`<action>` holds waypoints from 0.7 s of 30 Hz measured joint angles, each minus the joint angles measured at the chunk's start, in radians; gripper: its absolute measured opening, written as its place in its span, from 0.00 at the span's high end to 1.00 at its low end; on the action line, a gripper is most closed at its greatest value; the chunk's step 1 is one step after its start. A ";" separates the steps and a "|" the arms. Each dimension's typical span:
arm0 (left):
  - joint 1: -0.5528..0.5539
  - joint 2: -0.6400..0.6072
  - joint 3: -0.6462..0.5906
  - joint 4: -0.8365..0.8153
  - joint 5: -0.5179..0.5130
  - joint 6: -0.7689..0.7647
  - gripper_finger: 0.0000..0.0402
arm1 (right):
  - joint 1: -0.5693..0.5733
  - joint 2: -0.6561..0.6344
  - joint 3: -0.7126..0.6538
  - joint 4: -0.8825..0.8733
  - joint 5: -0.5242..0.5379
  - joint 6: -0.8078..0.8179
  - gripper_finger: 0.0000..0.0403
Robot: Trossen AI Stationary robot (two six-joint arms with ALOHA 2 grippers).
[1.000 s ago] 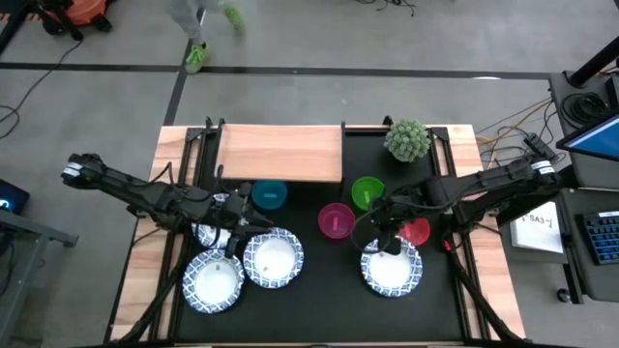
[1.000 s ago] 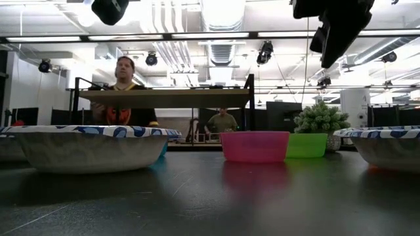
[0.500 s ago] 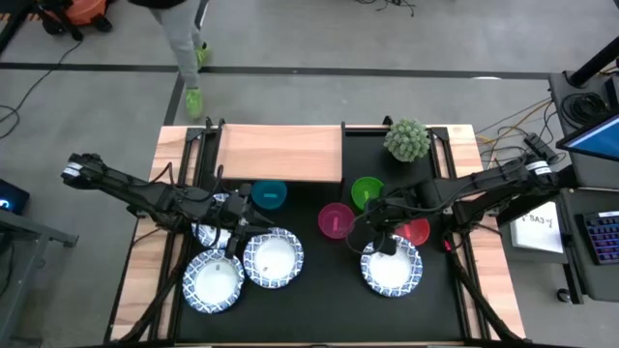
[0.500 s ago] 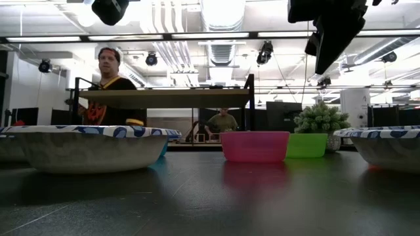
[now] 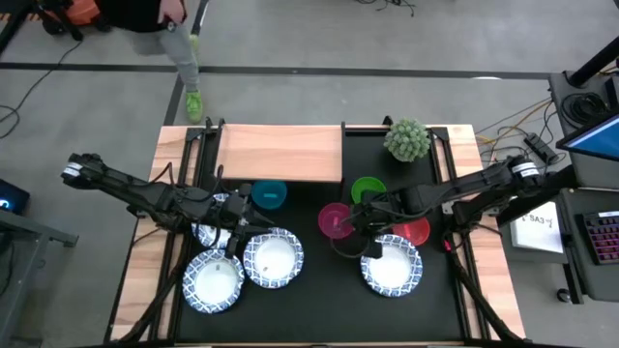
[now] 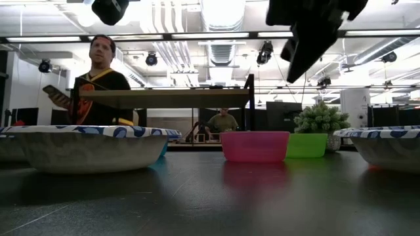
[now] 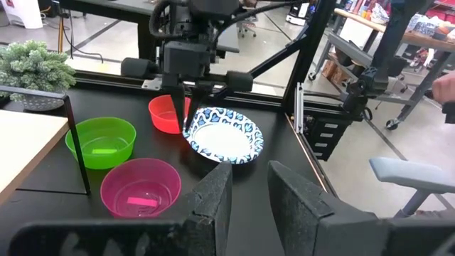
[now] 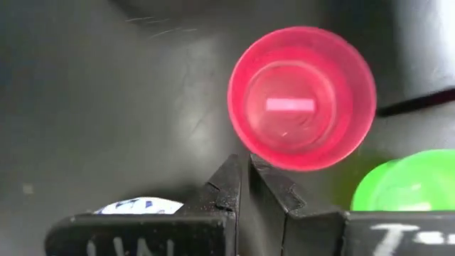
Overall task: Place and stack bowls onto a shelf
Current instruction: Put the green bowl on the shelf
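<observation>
Overhead, the left pincer (image 5: 235,229), partly spread and holding nothing I can make out, hangs over three wide white bowls with blue patterned rims (image 5: 273,259), hiding much of the rearmost one, and a small teal bowl (image 5: 269,194) sits just before the bare light-brown wooden shelf (image 5: 281,152). Further right, the right pincer (image 5: 355,232), pressed together and empty, hovers between the small magenta bowl (image 5: 335,220), which holds a small pink strip, and a fourth patterned bowl (image 5: 392,268). The green bowl (image 5: 368,189) and red bowl (image 5: 417,232) lie partly hidden under that arm.
</observation>
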State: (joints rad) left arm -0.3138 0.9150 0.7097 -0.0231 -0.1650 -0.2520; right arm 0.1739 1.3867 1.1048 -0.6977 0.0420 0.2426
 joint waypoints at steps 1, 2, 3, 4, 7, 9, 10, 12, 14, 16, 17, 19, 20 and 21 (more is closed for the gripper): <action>0.000 0.000 0.000 0.000 0.000 0.000 0.81 | 0.000 0.012 0.008 0.000 0.016 -0.001 0.96; 0.000 0.000 0.000 0.000 0.000 0.001 0.81 | 0.000 0.023 0.017 0.000 0.029 0.011 0.96; 0.000 0.000 0.000 0.000 -0.002 0.005 0.81 | -0.003 0.034 0.026 -0.003 0.030 0.032 0.96; 0.000 0.000 0.000 0.000 -0.006 0.007 0.81 | -0.004 0.042 0.035 -0.007 0.028 0.040 0.95; 0.000 0.000 0.000 0.000 -0.008 0.007 0.81 | -0.004 0.051 0.066 -0.009 0.020 0.034 0.91; 0.000 0.000 0.000 0.000 -0.008 0.007 0.81 | -0.004 0.049 0.083 -0.029 0.018 0.034 0.86; 0.000 0.000 0.000 0.001 -0.008 0.007 0.81 | -0.004 0.049 0.091 -0.035 0.018 0.034 0.82; 0.000 0.000 0.000 0.000 -0.008 0.007 0.81 | -0.004 0.040 0.101 -0.054 0.024 0.032 0.75; 0.000 0.000 0.000 0.001 -0.008 0.005 0.81 | -0.004 0.028 0.101 -0.060 0.037 0.007 0.67; 0.000 0.000 -0.001 0.000 -0.008 0.005 0.81 | -0.004 0.018 0.091 -0.062 0.038 -0.039 0.61; 0.000 0.000 -0.001 0.002 -0.008 0.005 0.81 | -0.004 0.013 0.080 -0.070 0.038 -0.054 0.58; 0.000 0.000 -0.001 0.003 -0.008 0.004 0.81 | -0.002 0.009 0.055 -0.072 0.038 -0.058 0.54; 0.000 0.000 -0.001 0.003 -0.008 0.004 0.81 | -0.002 0.008 0.040 -0.069 0.038 -0.057 0.52; 0.000 0.000 -0.001 0.003 -0.008 0.004 0.81 | -0.002 0.007 0.024 -0.069 0.040 -0.058 0.52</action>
State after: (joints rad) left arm -0.3137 0.9154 0.7086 -0.0196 -0.1735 -0.2478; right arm 0.1715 1.3940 1.1285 -0.7669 0.0822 0.1851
